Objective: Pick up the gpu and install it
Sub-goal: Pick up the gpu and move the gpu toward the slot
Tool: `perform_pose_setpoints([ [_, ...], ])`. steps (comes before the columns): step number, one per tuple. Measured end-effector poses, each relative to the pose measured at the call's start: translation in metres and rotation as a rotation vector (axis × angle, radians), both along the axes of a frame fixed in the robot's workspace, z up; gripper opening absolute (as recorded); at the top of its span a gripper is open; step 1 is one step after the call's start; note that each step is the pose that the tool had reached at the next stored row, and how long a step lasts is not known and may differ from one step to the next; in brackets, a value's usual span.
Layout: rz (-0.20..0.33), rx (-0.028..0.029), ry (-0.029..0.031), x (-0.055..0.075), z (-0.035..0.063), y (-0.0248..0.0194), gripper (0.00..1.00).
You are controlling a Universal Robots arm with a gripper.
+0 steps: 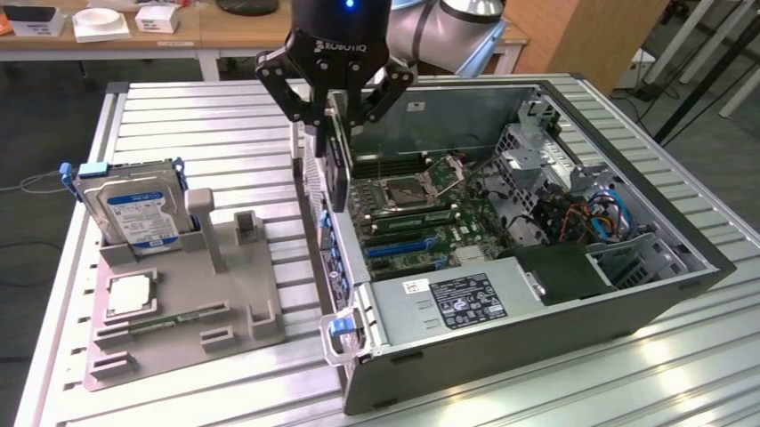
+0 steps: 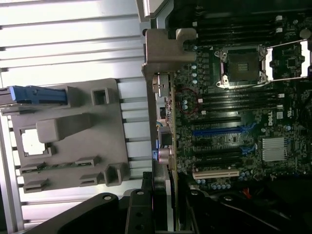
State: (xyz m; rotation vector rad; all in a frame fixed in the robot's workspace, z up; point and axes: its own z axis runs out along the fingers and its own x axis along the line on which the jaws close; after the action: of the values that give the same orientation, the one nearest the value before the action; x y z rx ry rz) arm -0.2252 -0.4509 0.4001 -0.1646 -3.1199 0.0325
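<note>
With claw (image 1: 337, 116) clenched on the gpu (image 1: 341, 169), hanging edge-down directly beneath, above the motherboard (image 1: 416, 236): probably best kept plumb, bracket toward the case (image 1: 535, 342) wall, lowered straight into 1 slot without twisting.

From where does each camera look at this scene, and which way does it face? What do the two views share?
Exterior view: off the arm, raised, facing down slantwise at the open grey metal computer case; the black end effector shows, closed on the thin dark gpu card with silvery end bracket.
Wrist view: on the wrist, facing down along the gpu card onto the green motherboard; the end effector shows.
Shared: gpu card, motherboard, grey plastic parts holder.
</note>
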Motion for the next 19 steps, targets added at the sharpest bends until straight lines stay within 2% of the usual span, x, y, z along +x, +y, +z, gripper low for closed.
perform_pose_setpoints([
  [13,-0.026,0.0004,0.0,0.015,0.0024,0.0,0.29],
  [19,-0.027,0.0028,0.0,0.033,0.0028,0.0,0.29],
])
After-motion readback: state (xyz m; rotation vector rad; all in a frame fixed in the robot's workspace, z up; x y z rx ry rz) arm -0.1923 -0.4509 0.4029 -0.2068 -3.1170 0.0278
